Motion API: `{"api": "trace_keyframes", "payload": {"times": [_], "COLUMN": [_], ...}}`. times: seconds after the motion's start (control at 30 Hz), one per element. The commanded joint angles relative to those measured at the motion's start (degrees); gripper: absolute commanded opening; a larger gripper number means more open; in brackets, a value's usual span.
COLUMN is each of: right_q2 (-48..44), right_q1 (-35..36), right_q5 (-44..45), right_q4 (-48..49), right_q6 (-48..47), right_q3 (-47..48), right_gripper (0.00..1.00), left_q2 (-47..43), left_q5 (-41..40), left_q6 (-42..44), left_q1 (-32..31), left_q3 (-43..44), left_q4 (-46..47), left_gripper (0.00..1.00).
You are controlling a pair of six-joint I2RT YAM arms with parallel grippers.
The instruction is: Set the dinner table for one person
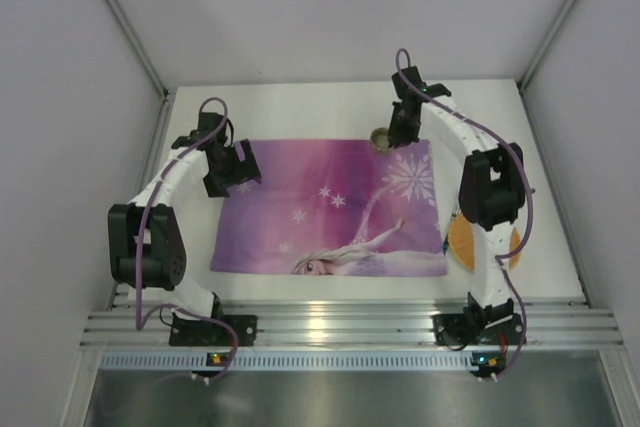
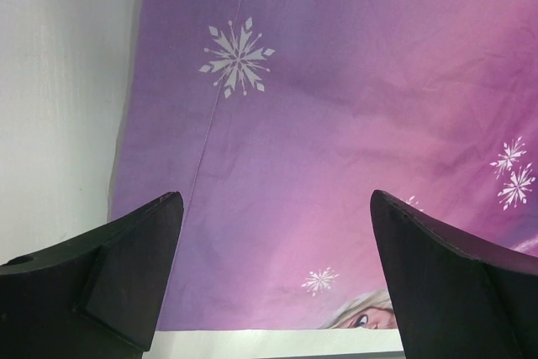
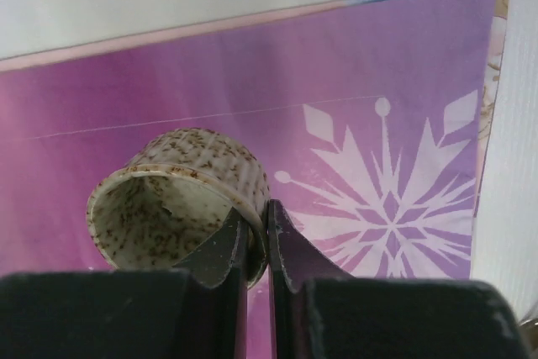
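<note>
Right pincer [image 3: 257,223] clamps speckled cup [image 3: 160,208] rim at placemat [image 3: 252,65] far edge; I judge grasp step, next release.

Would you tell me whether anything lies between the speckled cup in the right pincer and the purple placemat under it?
Nothing visible does. The right pincer is shut on the rim of the small speckled ceramic cup, and the purple cartoon-princess cloth placemat below it, at its far edge, is bare.

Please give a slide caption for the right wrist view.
Right end effector shut on the rim of a speckled cup, purple placemat beneath.
</note>
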Motion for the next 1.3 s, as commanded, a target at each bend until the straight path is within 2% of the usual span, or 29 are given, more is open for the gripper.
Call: {"api": "trace_keyframes", "payload": {"times": [0.0,0.1,0.23,0.3,0.33,0.4,0.43,0.53,0.7,0.93,1.13,1.27], "right_q2": [1.5,2.5,1.5,0.8,0.5,-0.3,-0.5,-3.1,-13.1,-26.0,-29.7,-28.2], "right_q1": [-0.9,0.3,0.5,0.6,0.6,0.6,0.5,0.0,-3.7,-10.9,-22.8,-31.1], "right_q5": [1.0,5.7,6.2,6.2,6.3,6.5,6.6,8.3,10.6,12.0,10.4,8.4], "right_q4": [0.6,0.2,0.2,0.2,0.2,0.2,0.2,-0.4,-1.2,-1.0,-0.8,-0.3], "right_q6": [1.9,2.4,3.1,2.7,2.7,2.0,1.8,1.1,0.0,-0.6,0.0,-1.5], "right_q3": [-0.3,-1.8,-4.8,-7.1,-7.8,-9.4,-9.6,-9.9,-12.9,-29.2,-36.5,-35.9], "right_gripper": [0.0,0.0,0.0,0.05,0.17,0.35,0.52,0.67,0.68,0.68,0.68,0.69], "left_q2": [-3.3,-5.1,-5.9,-6.2,-6.3,-6.6,-6.6,-6.8,-6.4,-6.2,-6.2,-6.6], "left_q5": [0.1,0.8,0.8,1.0,1.2,1.6,2.2,3.1,3.4,6.1,8.0,8.5], "left_q6": [1.2,0.9,0.8,0.7,0.6,0.4,0.2,0.3,1.4,0.6,0.5,0.3], "left_q1": [0.2,0.2,0.2,0.2,0.2,0.2,0.2,0.2,0.2,0.2,0.0,-0.4], "left_q3": [-0.2,-2.4,-3.6,-4.2,-4.3,-4.7,-4.7,-5.2,-5.7,-8.8,-9.7,-10.1], "left_q4": [0.6,1.2,1.5,1.8,1.7,2.1,2.2,2.8,3.1,5.5,5.7,5.7], "left_gripper": [0.98,0.99,0.98,0.98,0.98,0.98,0.99,0.99,0.99,0.98,0.98,0.98]}}
